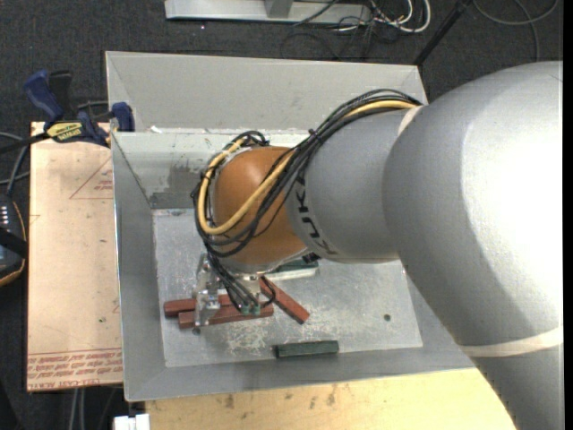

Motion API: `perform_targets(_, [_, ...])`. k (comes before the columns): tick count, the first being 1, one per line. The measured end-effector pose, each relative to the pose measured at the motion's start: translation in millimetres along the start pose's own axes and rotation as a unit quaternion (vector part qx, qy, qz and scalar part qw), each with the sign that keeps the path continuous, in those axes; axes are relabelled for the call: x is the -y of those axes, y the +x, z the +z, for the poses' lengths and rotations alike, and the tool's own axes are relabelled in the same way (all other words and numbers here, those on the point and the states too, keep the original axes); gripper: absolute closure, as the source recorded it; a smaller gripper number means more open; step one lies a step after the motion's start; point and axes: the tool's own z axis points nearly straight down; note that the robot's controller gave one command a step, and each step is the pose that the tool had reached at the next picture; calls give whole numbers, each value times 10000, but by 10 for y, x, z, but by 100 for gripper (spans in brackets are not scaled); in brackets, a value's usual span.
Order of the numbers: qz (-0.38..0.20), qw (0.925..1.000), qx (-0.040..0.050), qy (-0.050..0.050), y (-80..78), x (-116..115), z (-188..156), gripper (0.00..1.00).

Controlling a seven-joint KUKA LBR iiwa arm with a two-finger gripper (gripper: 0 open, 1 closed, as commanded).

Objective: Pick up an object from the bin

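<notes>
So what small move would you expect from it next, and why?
I'd guess a short lift straight up. The gripper is down on the reddish-brown sticks at the lower left of the bin, so a lift would show whether one comes along; that cannot be told yet. The dark green bar lies apart, by the lower wall.
</notes>
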Motion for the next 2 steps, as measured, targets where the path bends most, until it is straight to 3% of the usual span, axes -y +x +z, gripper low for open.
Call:
perform_targets(1, [0, 10000, 1, -1, 0, 0, 0, 100])
perform_targets(2, [-184, 9998, -78, 54, -83, -243, -1745, 100])
